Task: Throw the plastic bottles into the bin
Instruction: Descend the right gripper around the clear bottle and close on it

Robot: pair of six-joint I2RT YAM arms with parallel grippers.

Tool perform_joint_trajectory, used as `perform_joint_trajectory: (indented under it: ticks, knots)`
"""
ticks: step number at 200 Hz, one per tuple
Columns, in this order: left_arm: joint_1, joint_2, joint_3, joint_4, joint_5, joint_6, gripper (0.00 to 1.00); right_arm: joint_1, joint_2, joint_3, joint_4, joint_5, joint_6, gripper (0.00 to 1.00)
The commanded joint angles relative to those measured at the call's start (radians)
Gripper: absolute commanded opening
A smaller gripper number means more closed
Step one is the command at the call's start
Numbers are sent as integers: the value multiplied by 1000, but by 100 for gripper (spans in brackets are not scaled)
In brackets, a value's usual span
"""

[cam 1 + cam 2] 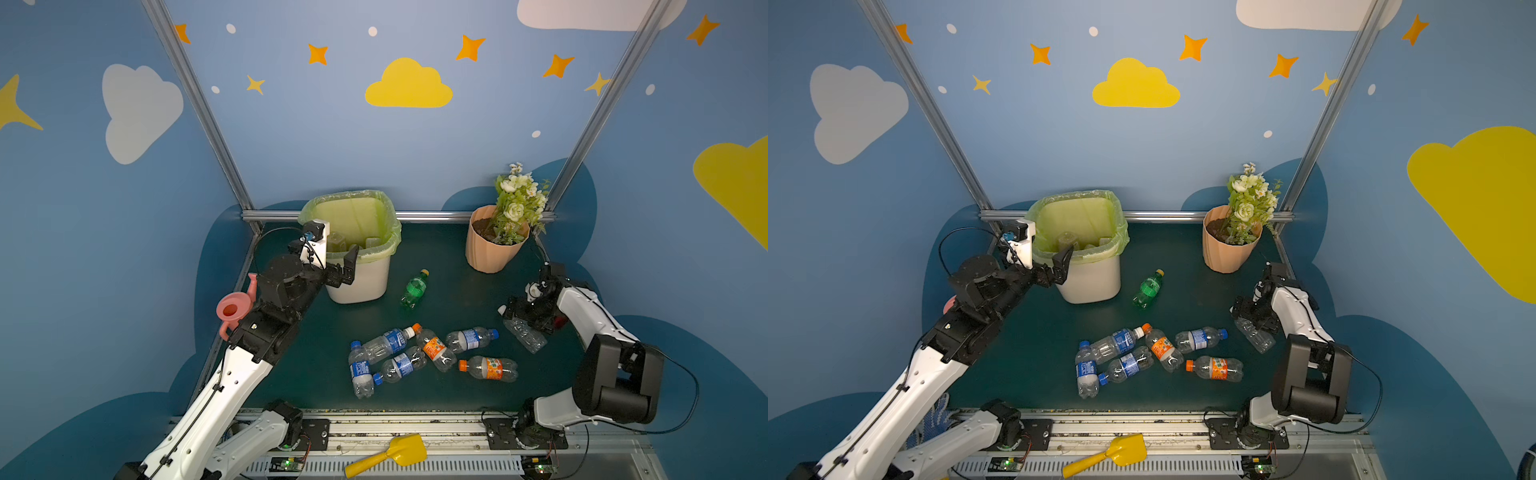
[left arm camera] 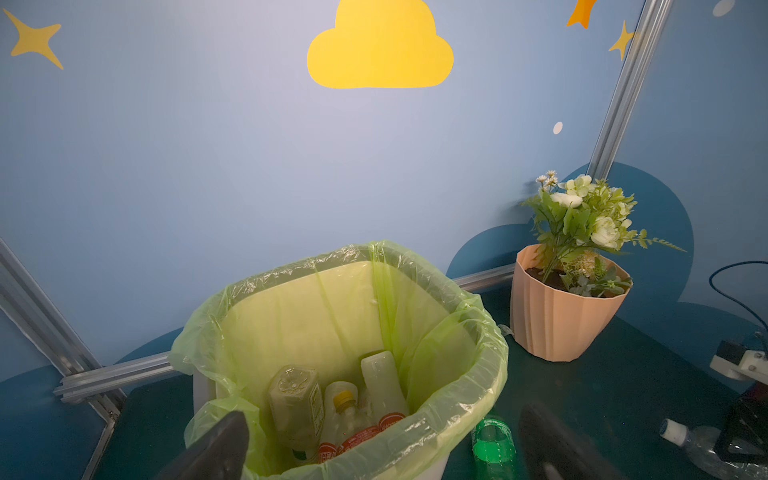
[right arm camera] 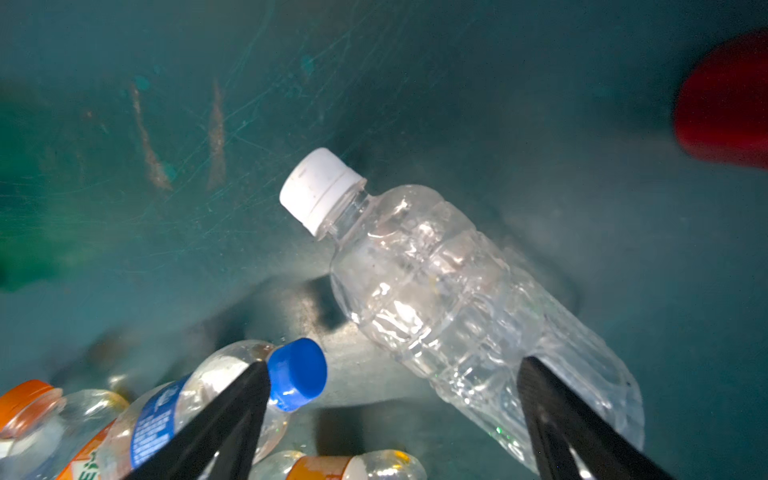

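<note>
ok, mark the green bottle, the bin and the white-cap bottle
green bottle (image 1: 414, 288): in a top view, mid body
bin (image 1: 361, 282): in a top view, front wall
white-cap bottle (image 3: 449, 291): right wrist view, clear body

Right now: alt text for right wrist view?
A clear bottle with a white cap lies on the green table, the open right tool poised over its lower body. A blue-capped bottle and orange-labelled bottles lie beside one finger; a blurred red object lies nearby.
</note>
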Motion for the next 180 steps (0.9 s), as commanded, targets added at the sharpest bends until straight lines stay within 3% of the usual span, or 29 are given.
perform_joint_trajectory:
  ticks: [1,23,51,95,140,180]
  knots:
    - [4,-12,-10,-11,8,-5,100,16,16,14,-27,-36,1,90]
    - [5,-16,-14,-14,6,-3,100,25,15,29,-39,15,-8,89]
    - [4,-17,-17,-18,2,-3,100,32,6,60,-58,-52,5,86]
    - [6,-19,-25,-18,2,-5,100,50,-44,104,-74,-68,21,87]
    - [5,-22,-32,-19,11,-9,100,45,13,174,-127,99,-84,93]
    - [6,-28,-38,-25,12,-10,100,57,89,157,-111,93,-114,93]
